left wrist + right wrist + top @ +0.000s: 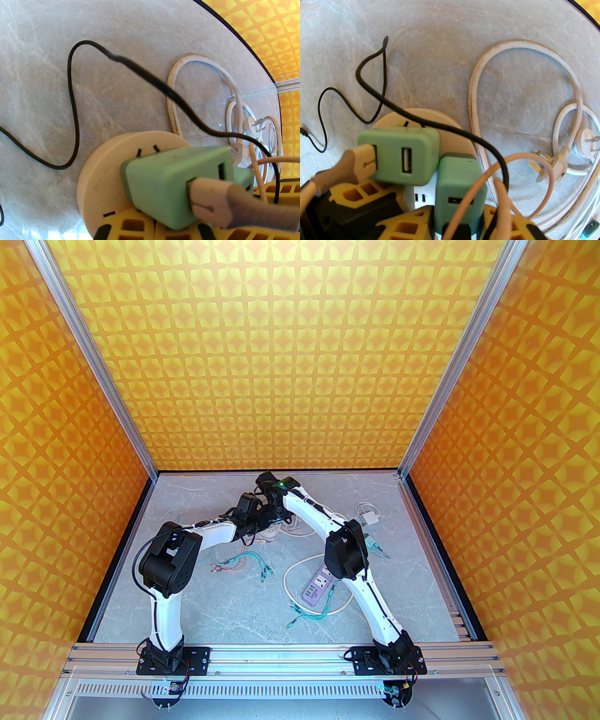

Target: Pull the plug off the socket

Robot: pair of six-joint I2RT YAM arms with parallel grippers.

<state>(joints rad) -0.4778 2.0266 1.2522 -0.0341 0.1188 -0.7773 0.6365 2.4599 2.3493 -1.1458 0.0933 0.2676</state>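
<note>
Right wrist: right gripper (459, 225) closed on smaller green plug (459, 178), flat sides; likely rigid, light, slick, tight-seated. Left gripper (153, 232) closure unclear.

Bright, even light is falling from above. The worktop (225, 615) is carrying only soft, faint shadows. Pale glare is washing the marble at the left wrist view's lower left. Both wrist views are bowing strongly at the edges. The nearest green plug (173, 185) and beige cable (234, 206) are blurring, out of focus.

Plug (173, 182) is matt green plastic, socket (105, 164) smooth cream plastic.
</note>
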